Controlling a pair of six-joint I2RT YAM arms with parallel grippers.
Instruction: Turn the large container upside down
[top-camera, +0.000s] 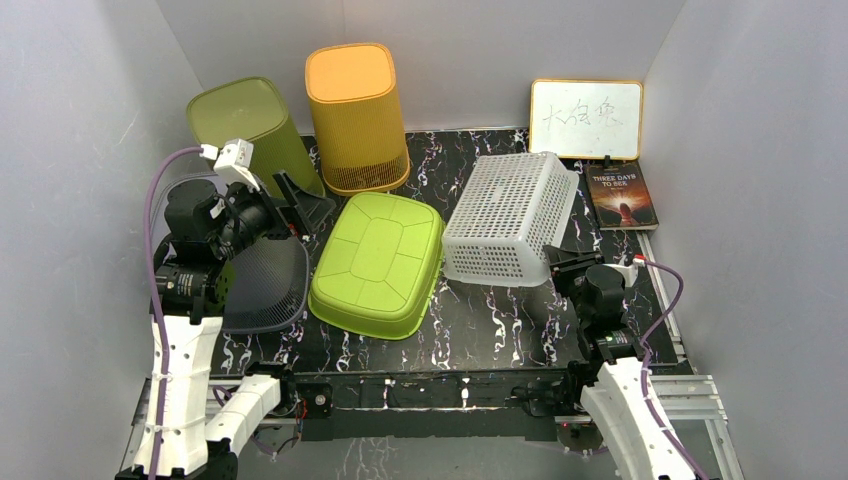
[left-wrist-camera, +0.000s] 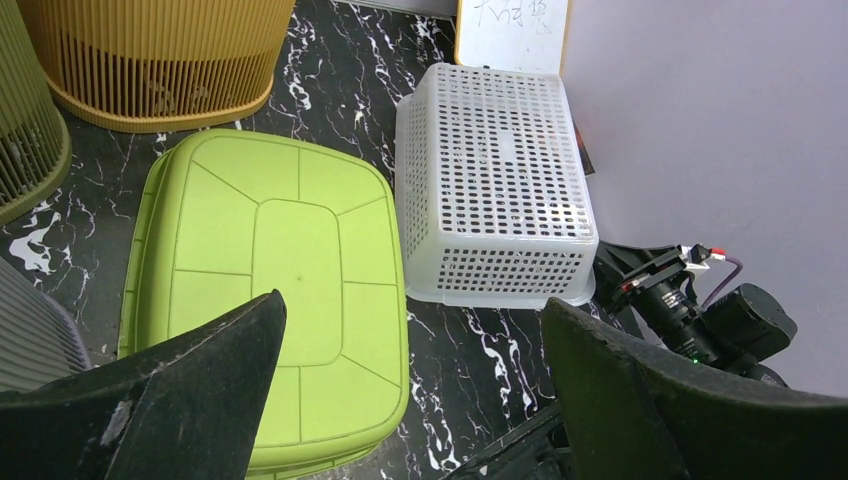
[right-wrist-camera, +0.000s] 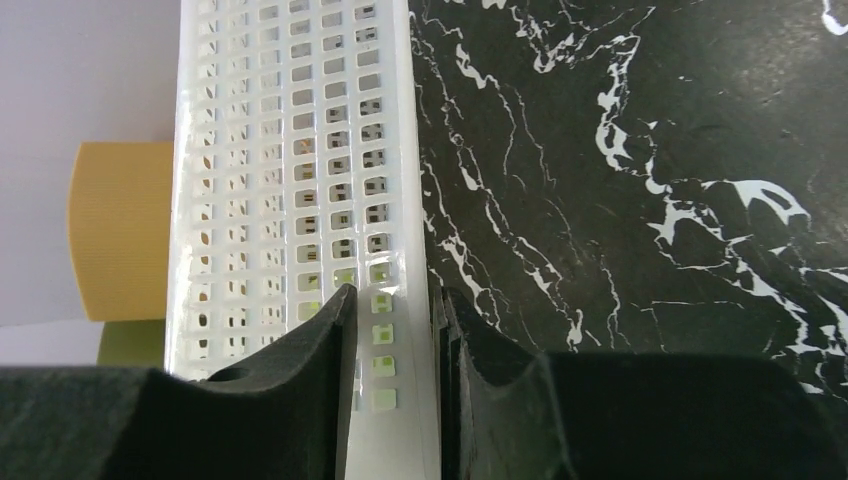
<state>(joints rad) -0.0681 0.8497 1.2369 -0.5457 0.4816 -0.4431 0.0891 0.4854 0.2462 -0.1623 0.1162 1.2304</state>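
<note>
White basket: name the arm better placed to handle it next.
Right. The right claw straddles the near wall of the white basket, which lies base up. The left claw hangs wide open by the green tub, apart from the basket.

Left arm up with fingers wide, right arm low with fingers nearly closed.
The left arm (top-camera: 185, 350) stands tall, wrist bent inward, and the left gripper (left-wrist-camera: 412, 308) is spread wide around nothing. The right arm (top-camera: 625, 395) reaches forward low, and the right gripper (right-wrist-camera: 393, 295) straddles the white basket (right-wrist-camera: 300, 150) rim (pressing or not, unclear).
</note>
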